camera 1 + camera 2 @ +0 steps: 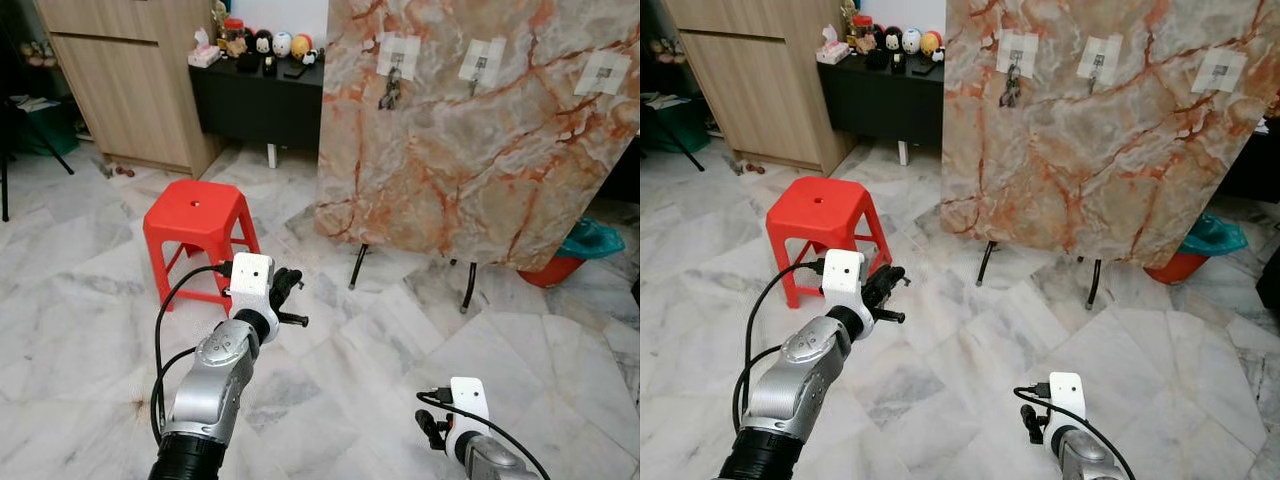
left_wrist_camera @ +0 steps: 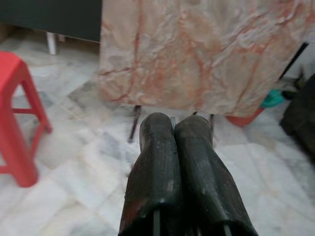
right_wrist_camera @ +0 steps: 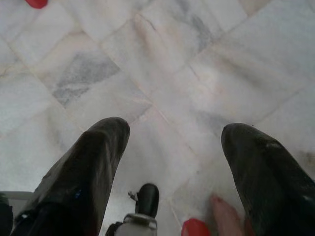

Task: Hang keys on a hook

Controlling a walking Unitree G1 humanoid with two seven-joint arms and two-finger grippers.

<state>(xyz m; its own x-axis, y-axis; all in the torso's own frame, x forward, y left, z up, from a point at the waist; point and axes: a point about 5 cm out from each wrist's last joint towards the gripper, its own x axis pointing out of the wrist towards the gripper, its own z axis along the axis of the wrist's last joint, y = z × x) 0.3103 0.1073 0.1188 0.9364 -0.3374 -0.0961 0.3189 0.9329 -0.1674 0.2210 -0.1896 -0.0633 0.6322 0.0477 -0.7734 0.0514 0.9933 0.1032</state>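
Observation:
A bunch of dark keys (image 1: 390, 92) hangs from the leftmost hook (image 1: 397, 60) on a tilted marble-patterned board (image 1: 470, 170). Two more hooks (image 1: 481, 62) (image 1: 603, 72) on white patches sit further right, with a small key on the middle one and nothing on the rightmost. My left gripper (image 1: 289, 284) is raised at mid-height, well short of the board and pointing toward it. In the left wrist view its fingers (image 2: 157, 162) are pressed together with a thin piece of metal showing between their tips. My right gripper (image 3: 174, 130) is open and hangs low over the marble floor, also seen at the lower edge as the right wrist (image 1: 455, 420).
A red plastic stool (image 1: 196, 222) stands just left of my left arm. The board rests on thin black legs (image 1: 358, 265). Behind are a black cabinet (image 1: 255, 95) with figurines, a wooden cupboard (image 1: 130, 80), and an orange basin (image 1: 555, 268) at right.

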